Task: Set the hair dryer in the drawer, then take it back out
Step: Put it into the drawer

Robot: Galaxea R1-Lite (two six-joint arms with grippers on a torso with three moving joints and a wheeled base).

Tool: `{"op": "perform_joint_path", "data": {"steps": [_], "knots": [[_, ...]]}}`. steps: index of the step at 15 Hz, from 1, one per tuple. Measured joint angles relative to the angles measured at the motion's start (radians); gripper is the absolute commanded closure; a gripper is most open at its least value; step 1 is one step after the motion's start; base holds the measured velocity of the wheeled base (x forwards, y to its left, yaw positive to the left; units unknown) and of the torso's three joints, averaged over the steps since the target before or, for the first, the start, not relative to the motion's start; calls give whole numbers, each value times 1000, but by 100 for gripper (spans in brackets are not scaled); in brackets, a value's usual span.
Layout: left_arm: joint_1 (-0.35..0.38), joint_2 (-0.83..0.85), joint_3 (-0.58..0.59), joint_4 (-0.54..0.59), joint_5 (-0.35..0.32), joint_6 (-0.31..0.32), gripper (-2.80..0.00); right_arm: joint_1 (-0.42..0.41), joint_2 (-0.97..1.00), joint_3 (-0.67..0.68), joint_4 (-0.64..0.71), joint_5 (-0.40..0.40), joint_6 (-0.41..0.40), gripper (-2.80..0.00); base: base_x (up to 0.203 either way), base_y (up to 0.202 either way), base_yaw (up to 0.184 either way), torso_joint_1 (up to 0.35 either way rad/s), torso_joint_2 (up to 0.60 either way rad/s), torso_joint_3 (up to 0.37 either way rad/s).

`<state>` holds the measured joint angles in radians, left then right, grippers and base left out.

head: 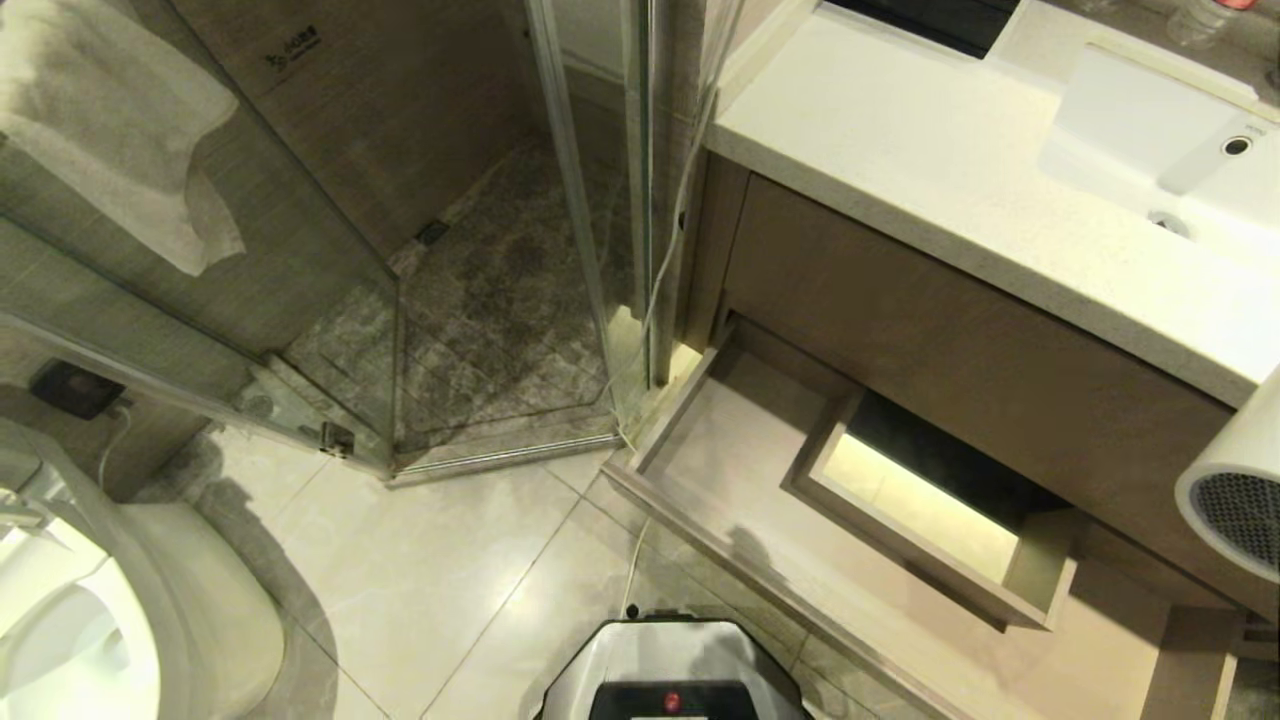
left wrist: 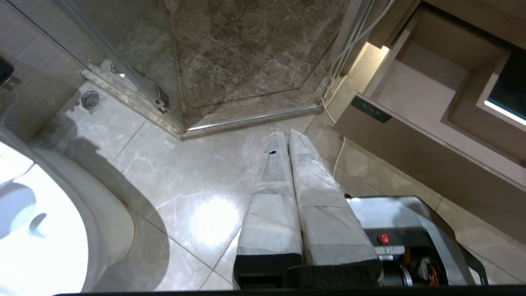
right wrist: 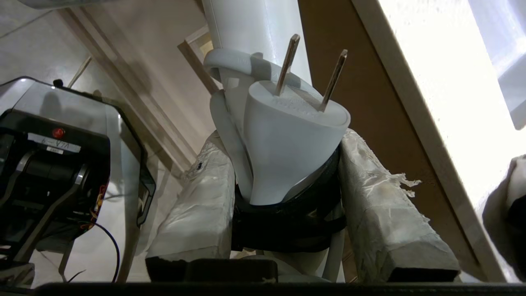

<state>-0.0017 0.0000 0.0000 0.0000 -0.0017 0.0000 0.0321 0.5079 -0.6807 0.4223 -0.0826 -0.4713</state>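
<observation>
While the drawer [head: 700, 470] stands open and apparently empty, the right gripper [right wrist: 287, 176] grasps the hair dryer [head: 1235, 495] above it; the left gripper [left wrist: 287, 135] jaws are clenched.

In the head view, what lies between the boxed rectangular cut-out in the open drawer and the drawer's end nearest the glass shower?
In the head view, that stretch of the pale beige drawer floor beside the boxed rectangular cut-out is bare.

Saw a toilet [head: 120, 600] at left, a glass shower [head: 480, 300] behind, a towel [head: 110, 130], a sink [head: 1180, 150] in the bench [head: 900, 160].
</observation>
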Motion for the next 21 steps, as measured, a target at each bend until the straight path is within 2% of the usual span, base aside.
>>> {"op": "perform_joint_path", "data": {"steps": [5,18,21], "knots": [[0,0,0,0,0,0,0,1,-13,19,-4,0,-1,0,0,0,0,-67,-48,-121],[0,0,0,1,0,0,0,2,-42,44,2,-1,-3,0,0,0,0,0,0,0],[0,0,0,0,0,0,0,1,-43,44,6,-1,-2,0,-2,5,-103,-2,1,3]]}}
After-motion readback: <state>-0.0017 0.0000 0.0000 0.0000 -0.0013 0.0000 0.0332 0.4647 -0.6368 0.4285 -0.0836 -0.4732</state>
